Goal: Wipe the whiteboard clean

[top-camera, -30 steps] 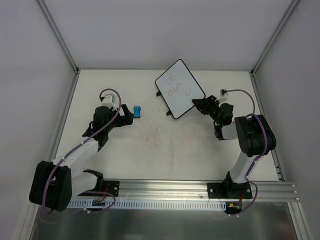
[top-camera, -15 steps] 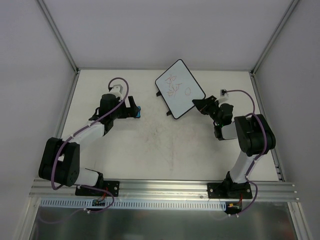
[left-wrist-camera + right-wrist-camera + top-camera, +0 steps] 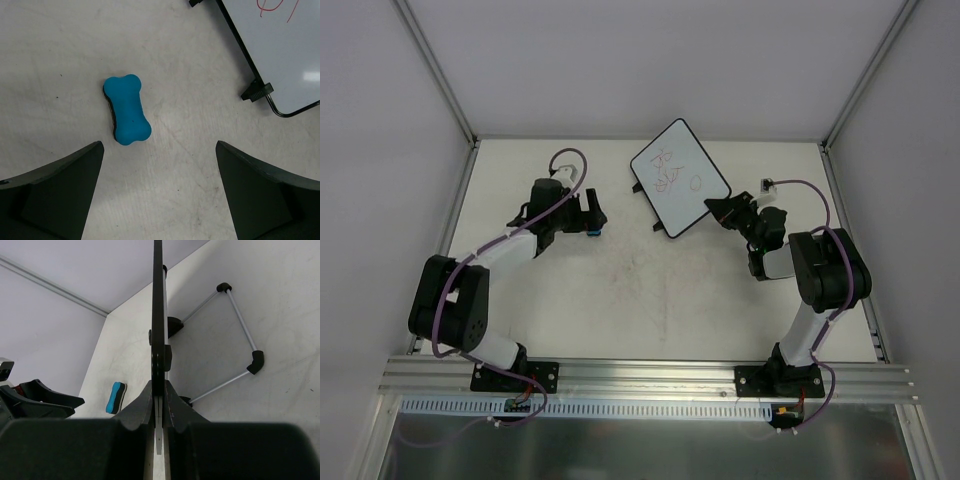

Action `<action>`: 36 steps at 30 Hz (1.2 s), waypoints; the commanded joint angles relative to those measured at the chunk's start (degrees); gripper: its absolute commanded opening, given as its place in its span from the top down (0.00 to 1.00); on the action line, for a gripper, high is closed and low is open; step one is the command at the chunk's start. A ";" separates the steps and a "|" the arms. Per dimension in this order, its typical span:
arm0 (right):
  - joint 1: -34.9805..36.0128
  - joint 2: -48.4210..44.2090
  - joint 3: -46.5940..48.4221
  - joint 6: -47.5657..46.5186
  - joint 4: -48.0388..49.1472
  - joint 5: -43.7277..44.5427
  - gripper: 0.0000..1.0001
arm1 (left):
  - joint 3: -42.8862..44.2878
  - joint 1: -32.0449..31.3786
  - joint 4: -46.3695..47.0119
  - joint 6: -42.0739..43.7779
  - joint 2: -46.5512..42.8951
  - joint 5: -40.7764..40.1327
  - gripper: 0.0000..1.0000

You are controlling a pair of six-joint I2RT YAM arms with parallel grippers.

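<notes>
The whiteboard (image 3: 680,178) stands tilted at the back of the table, with red scribbles on its white face. My right gripper (image 3: 718,210) is shut on its lower right edge; in the right wrist view the board (image 3: 158,315) runs edge-on between the jaws (image 3: 158,405). A small blue bone-shaped eraser (image 3: 594,224) lies flat on the table left of the board. My left gripper (image 3: 592,213) is open just above it. In the left wrist view the eraser (image 3: 127,109) lies a little beyond and left of the gap between the fingers (image 3: 157,200), untouched.
The board's wire stand (image 3: 235,340) and black clips (image 3: 256,91) rest on the table behind and beside it. The metal frame rail (image 3: 650,378) runs along the near edge. Grey walls close the back and sides.
My left arm has swung right and toward the back, bringing its open gripper over the blue eraser. The right arm and the whiteboard have not moved.
</notes>
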 commanded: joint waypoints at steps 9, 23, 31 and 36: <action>-0.14 0.17 1.68 -1.39 1.41 0.32 1.00 | 12.93 -4.82 -13.17 2.55 8.81 -8.63 0.08; -0.23 0.78 1.95 -1.30 2.12 -0.38 1.00 | 16.98 -4.73 -16.08 4.13 13.91 -13.47 0.11; -0.23 1.13 2.30 -1.13 2.20 -0.74 1.00 | 19.26 -4.73 -16.61 5.63 17.25 -11.36 0.25; -0.23 1.22 2.21 -1.39 2.29 -0.91 1.00 | 20.23 -4.64 -16.78 5.54 18.57 -11.54 0.31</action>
